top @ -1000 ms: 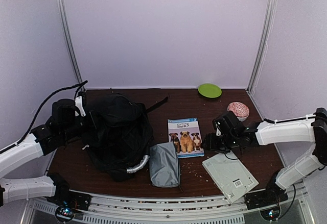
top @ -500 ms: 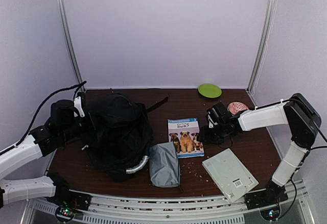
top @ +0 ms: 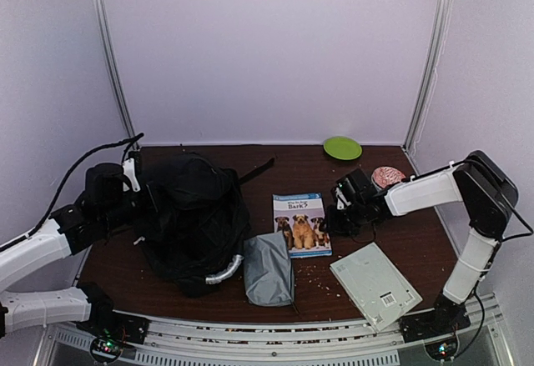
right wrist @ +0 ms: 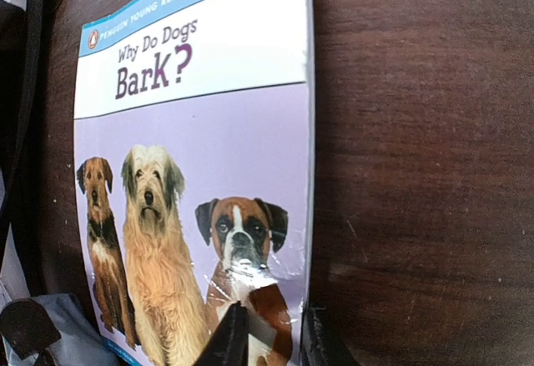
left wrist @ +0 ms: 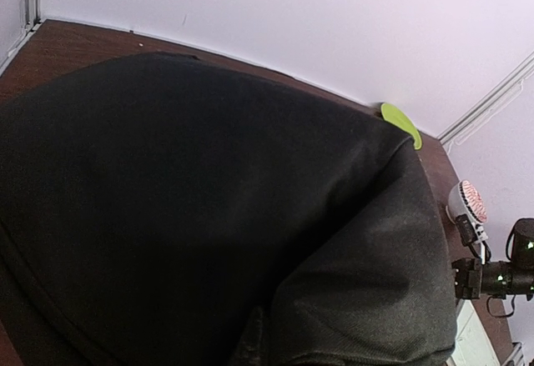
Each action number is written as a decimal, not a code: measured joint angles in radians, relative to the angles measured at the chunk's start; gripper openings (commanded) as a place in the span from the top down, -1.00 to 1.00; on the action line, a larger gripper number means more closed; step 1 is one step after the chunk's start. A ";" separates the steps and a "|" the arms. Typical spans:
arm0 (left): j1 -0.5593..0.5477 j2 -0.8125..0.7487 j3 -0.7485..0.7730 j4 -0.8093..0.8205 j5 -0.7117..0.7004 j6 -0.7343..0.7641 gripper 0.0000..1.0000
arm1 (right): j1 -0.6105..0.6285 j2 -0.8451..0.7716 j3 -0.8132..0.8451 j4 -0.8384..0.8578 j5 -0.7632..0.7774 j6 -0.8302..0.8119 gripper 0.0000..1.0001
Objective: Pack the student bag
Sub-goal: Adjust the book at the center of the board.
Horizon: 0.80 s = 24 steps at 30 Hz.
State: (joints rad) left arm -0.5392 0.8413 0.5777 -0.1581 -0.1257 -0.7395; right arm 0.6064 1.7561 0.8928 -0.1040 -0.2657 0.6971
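Jaws of the right tool [right wrist: 271, 337] stood close-set astride the right edge of the book [right wrist: 200, 174], a firm hold impossible to confirm. The student bag [top: 192, 216] lay left of the book on the table [top: 417, 233], beside the left tool [top: 138, 203], which was closed at its flank.

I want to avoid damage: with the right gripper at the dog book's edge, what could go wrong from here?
1. The right gripper straddles only the right edge of the book, which lies flat on the table; the thin cover may bend or slip out.
2. The grey pouch lies right beside the book, so dragging may push it.
3. No opening shows in the bag; the book may hit closed fabric.
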 measured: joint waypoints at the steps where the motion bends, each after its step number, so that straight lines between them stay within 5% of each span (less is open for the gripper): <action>1: 0.000 0.002 0.000 0.001 0.000 0.000 1.00 | 0.000 0.002 -0.006 0.013 -0.004 0.007 0.86; 3: 0.000 0.003 0.000 0.000 0.001 0.000 1.00 | 0.000 0.004 -0.020 0.040 -0.008 0.015 1.00; 13: 0.000 -0.003 0.000 -0.001 -0.001 0.000 1.00 | 0.004 -0.069 -0.119 0.113 -0.011 0.069 1.00; 15: 0.000 -0.004 0.000 -0.003 -0.002 0.000 0.70 | 0.005 -0.114 -0.141 0.097 -0.008 0.074 1.00; 19: 0.001 -0.004 0.017 -0.047 -0.014 0.018 -0.41 | 0.005 -0.211 -0.169 0.070 0.002 0.077 1.00; 24: 0.003 0.002 0.086 -0.149 -0.040 0.050 -0.95 | 0.006 -0.266 -0.200 0.073 0.013 0.081 1.00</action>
State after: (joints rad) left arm -0.5358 0.8429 0.6636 -0.3069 -0.1654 -0.6891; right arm 0.6125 1.4899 0.6933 -0.0311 -0.2531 0.7784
